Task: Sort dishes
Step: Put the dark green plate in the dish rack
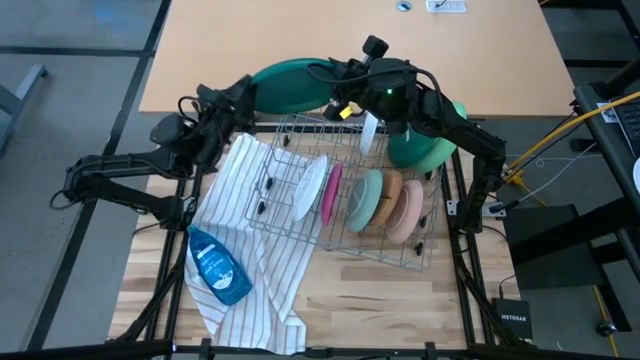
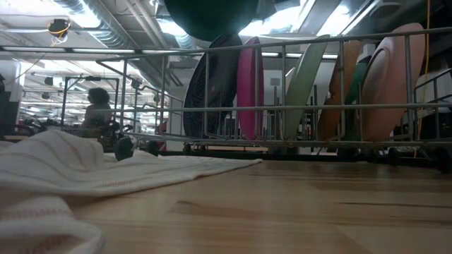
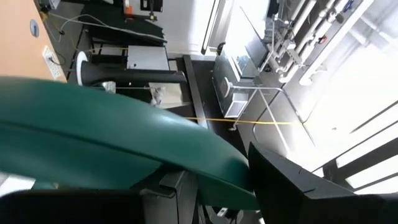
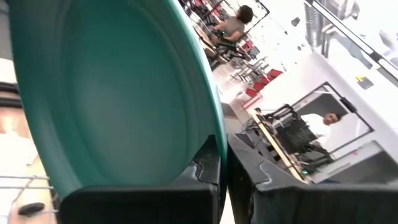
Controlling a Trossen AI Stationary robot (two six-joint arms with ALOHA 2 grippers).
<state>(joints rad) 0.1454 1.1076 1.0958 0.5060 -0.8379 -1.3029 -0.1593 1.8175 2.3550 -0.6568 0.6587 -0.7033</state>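
The grey wire rack point(image 1: 345, 200) in the middle of the table already holds a row of upright round plastic dishes — white point(image 1: 308, 188), magenta point(image 1: 331, 194), sage point(image 1: 368, 200), tan point(image 1: 391, 192) and peach point(image 1: 408, 212); so most of the sorting looks done. A large dark green plastic plate point(image 1: 292, 88) hangs over the rack's far edge, pinched at its rim by the right gripper, with the left gripper point(image 1: 243, 98) part open around it; it has yet to be slotted, and a light green bowl point(image 1: 420, 150) waits beside the rack's far right corner.

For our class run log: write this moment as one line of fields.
left gripper: part open at green plate's rim | right gripper: shut on same plate's rim | plate: above rack back edge | rack: five dishes upright | bottle: on towel
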